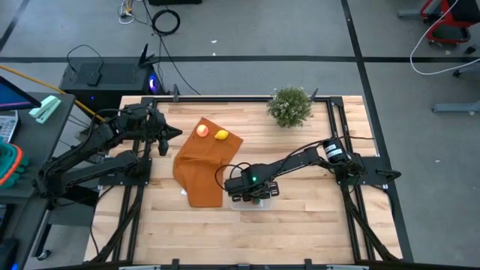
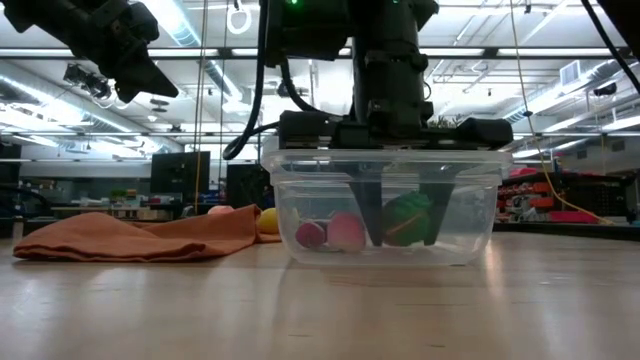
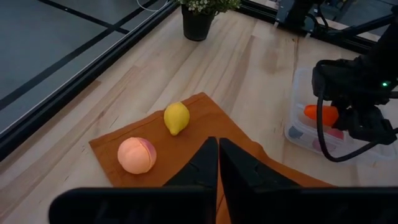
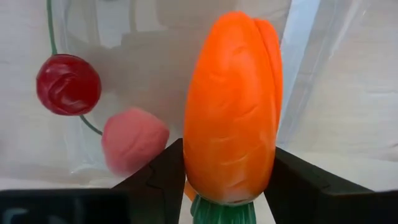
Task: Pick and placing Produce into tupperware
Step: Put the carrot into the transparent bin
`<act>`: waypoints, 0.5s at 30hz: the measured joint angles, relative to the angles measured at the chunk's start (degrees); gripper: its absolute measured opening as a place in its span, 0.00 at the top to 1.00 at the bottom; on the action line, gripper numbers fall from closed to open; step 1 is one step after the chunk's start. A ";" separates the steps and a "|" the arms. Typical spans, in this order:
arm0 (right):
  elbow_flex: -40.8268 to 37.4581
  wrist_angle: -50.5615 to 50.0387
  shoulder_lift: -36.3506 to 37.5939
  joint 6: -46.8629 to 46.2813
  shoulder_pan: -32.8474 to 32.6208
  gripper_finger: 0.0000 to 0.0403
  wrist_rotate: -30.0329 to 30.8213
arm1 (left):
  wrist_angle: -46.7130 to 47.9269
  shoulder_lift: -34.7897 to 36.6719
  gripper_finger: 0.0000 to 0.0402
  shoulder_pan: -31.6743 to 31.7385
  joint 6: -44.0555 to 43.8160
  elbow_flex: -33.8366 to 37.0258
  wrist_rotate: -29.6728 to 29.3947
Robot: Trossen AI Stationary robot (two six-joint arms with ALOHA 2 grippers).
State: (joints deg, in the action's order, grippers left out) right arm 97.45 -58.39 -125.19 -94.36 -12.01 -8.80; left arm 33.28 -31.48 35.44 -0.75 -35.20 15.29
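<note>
— Where's the carrot (image 4: pixel 233 106)?
— Inside the tupperware (image 2: pixel 385 205) near the table's middle, between the right gripper's (image 4: pixel 230 177) fingers.
— Left gripper (image 3: pixel 217 162)?
— Closed, empty, above the table, left of the cloth (image 1: pixel 204 166).

Overhead looks straight down, low looks level across; both share the tupperware (image 1: pixel 255 201) wrist cameras see close.

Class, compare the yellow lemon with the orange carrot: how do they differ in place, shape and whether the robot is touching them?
The lemon lies on the orange-brown cloth; the carrot is inside the clear tupperware. The lemon is short and rounded; the carrot is long and tapered with a green top. The lemon lies free; the carrot sits between the right gripper fingers. Both are toy produce.
</note>
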 joint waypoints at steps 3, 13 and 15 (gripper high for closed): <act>0.00 0.02 0.00 0.66 0.00 0.58 -0.02 | 0.00 -0.01 0.94 0.02 0.02 0.00 0.00; 0.00 0.15 1.04 1.48 0.13 0.48 -1.84 | -0.01 -0.01 0.97 0.02 0.05 0.00 0.00; 0.01 -0.49 2.03 1.52 0.13 0.47 -2.10 | 0.01 0.00 0.97 0.00 0.09 0.00 0.00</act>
State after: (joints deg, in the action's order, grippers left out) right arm 97.46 -58.88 -123.15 -92.84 -11.88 -10.90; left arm 33.29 -31.47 35.44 -0.67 -35.20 15.29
